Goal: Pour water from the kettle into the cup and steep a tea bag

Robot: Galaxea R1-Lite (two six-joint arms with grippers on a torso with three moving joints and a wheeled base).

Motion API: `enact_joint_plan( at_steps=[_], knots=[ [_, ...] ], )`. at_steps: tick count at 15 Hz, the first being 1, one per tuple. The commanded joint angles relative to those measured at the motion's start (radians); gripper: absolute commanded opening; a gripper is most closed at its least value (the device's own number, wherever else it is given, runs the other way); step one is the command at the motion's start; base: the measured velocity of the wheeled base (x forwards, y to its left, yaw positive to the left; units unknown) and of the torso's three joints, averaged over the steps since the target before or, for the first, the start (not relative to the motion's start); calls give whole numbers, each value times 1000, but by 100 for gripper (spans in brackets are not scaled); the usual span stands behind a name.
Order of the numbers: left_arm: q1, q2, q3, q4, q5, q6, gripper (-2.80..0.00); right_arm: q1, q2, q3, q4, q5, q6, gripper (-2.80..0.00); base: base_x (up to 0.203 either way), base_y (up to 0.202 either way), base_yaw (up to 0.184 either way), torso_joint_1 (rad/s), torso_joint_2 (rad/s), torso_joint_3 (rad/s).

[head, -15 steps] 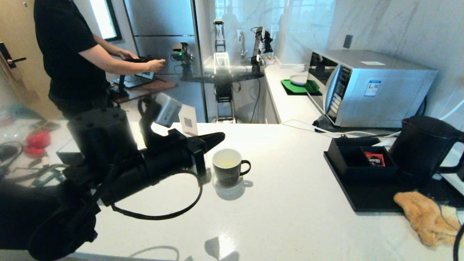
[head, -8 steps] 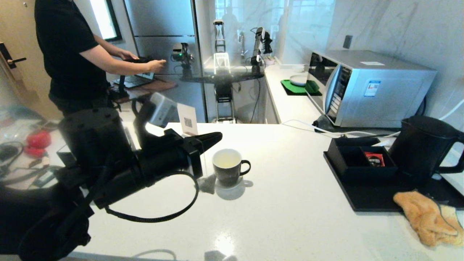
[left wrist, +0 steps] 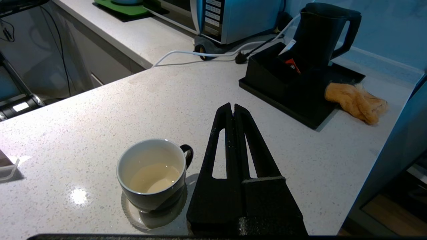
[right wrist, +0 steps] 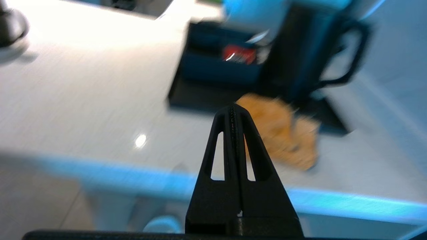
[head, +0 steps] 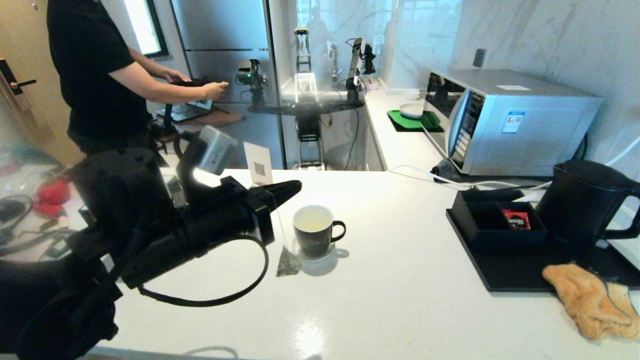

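Hanging from a thin string pinched in the left claw (head: 295,186), the tea bag (head: 288,263) now dangles outside the cup (head: 315,236), down by the saucer's near-left edge just over the desk (head: 390,300); half a second ago it sat higher and closer under the fingers, which are pressed together at the tips. The left arm has drawn slightly back toward the robot's left since the earlier frames. The cup stands upright on its small saucer, holding a shallow pool of pale liquid, handle turned to the robot's right. In its wrist view the right claw (right wrist: 233,108) hangs low off the desk's near edge, fingers pressed together on nothing. Farther right, an orange cloth (head: 585,300) lies on the black tray (head: 500,280), beside the black box (head: 492,222). The kettle (head: 587,205) stands upright behind them, unmoved.
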Motion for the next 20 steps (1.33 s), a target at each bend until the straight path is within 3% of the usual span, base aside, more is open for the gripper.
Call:
enact_joint_plan(
  at_steps=[1,4,12,20],
  knots=[
    [13,2,-1,-6,-3,-2,-280,0,-35,15,53,32,41,-280,0,0,0,0,0,0],
    [24,2,-3,-6,-3,-3,-280,0,-35,15,88,54,85,-280,0,0,0,0,0,0],
    [76,8,-21,-6,-3,-3,-280,0,-35,15,86,54,82,-280,0,0,0,0,0,0],
    [92,121,-194,-4,-3,-1,-280,0,-35,15,86,54,84,-280,0,0,0,0,0,0]
  ],
)
